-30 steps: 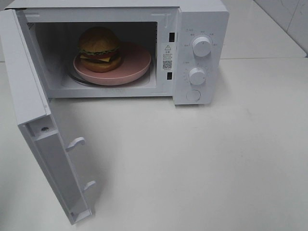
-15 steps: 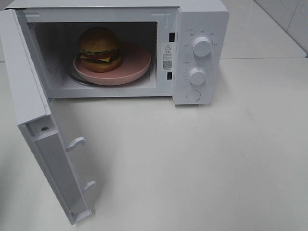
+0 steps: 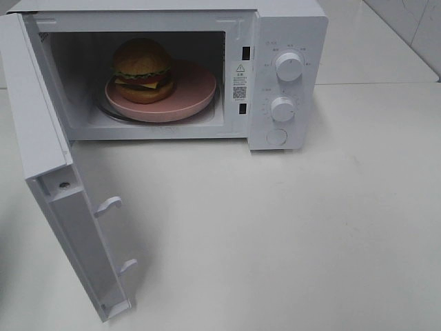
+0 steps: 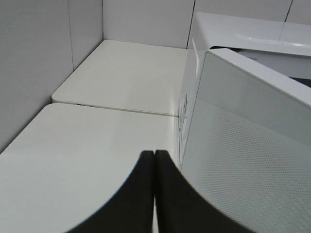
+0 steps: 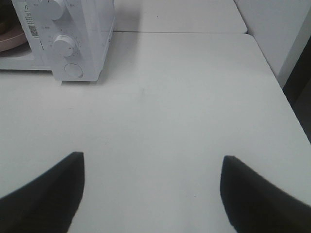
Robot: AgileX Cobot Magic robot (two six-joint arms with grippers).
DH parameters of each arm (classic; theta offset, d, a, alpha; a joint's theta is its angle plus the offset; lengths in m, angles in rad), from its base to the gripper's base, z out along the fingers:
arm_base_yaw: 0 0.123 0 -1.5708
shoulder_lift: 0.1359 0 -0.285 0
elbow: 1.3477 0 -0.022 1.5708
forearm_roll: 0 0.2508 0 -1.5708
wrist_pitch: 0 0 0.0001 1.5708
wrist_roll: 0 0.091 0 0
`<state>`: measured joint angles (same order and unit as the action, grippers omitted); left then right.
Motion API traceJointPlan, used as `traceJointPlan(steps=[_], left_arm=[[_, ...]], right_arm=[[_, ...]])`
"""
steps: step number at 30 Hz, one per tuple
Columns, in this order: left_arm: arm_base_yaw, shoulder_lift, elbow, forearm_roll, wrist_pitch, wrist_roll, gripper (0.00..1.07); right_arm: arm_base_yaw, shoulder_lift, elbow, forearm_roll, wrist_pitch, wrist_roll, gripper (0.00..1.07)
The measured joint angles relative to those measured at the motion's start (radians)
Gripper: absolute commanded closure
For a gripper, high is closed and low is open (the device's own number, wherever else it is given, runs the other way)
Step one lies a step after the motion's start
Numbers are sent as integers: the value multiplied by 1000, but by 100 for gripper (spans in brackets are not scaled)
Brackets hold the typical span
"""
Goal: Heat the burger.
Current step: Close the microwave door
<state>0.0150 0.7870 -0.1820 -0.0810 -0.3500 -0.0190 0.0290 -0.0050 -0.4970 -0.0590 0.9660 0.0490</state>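
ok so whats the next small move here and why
Probably push the door shut with the left arm. The burger sits on the pink plate inside the microwave, and the door stands wide open. The left jaws are closed together right beside the door's outer face, so they look well placed to push it.

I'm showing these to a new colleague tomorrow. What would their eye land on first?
The burger sits on a pink plate inside the white microwave, at the top of the high view. Its door stands wide open, swung toward the camera on the left. The left gripper, shut, is close beside the door's outer face; the right gripper is open above the table.
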Motion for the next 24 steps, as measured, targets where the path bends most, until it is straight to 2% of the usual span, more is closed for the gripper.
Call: traceJointPlan(steps=[6,7,8,10,17,21,24], left_arm=[[0,160,0,133,-153,-78,107],[0,211,0,199,-204,-121,107],[0,211,0,199,-204,-121,107],[0,292,0,294,-274,-157,107],[-9,402,-2,346,-353,-182,107],[-76,479,-37,414,-365,-182,107],[-111,507,-53,431,-370,-181,107]], right_arm=[[0,0,0,0,0,0,34],[0,0,0,0,0,0,34],[0,0,0,0,0,0,34],[0,0,0,0,0,0,34],[0,0,0,0,0,0,34],[0,0,0,0,0,0,34],[0,0,0,0,0,0,34]])
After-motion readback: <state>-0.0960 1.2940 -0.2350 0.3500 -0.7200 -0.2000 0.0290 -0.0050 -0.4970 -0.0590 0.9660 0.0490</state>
